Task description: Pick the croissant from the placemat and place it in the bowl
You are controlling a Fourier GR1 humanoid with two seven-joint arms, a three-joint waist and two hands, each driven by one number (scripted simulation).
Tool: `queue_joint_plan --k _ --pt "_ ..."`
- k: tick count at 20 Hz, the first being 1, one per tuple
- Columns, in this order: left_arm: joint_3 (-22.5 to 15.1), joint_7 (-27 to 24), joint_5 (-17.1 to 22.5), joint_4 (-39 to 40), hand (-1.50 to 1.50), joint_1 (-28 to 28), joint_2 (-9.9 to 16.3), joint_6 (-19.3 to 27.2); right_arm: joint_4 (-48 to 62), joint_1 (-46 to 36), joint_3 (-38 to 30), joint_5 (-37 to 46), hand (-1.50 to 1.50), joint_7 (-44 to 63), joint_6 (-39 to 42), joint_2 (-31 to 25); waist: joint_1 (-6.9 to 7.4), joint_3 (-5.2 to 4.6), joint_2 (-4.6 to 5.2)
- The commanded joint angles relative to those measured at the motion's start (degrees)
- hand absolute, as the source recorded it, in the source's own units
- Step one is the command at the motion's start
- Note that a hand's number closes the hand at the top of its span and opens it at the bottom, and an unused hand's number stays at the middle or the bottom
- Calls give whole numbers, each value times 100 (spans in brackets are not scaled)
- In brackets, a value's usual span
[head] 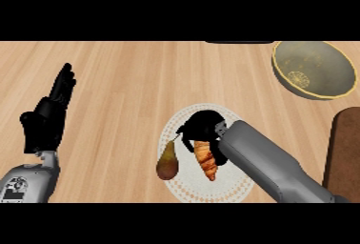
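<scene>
A golden-brown croissant [206,161] lies on a round white lace placemat [200,190] at the counter's centre. My right hand [202,125] is over the croissant's far end, with its fingers curled down around that end and a dark fingertip showing on the croissant's left side. The hand hides the croissant's far tip. A greenish bowl with a yellow rim [316,62] stands at the far right, well apart from the mat. My left hand [48,114] rests open at the left, fingers up.
A brown pear [167,163] lies on the placemat just left of the croissant. A dark brown board [346,147] runs along the right edge below the bowl. A dark object [239,42] peeks in at the top. Bare wooden counter [126,76] lies between the hands.
</scene>
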Motion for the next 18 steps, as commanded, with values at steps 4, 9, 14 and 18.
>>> queue_joint_plan --k 4,9,14,18 --pt "66 -261 -126 -10 0 272 -41 -14 517 93 -202 307 150 -199 -48 395 4 -1 105" --pt "192 49 -2 53 0 -95 28 -58 724 379 -1701 -172 150 1815 -880 1005 -92 2 118" --pt "168 -19 9 37 0 -164 20 -83 743 191 -2955 -719 150 3454 -2376 1028 56 7 159" --pt "5 -207 9 144 0 -143 -22 -240 561 -344 -2898 -1183 150 4571 -3584 1034 387 -2 162"
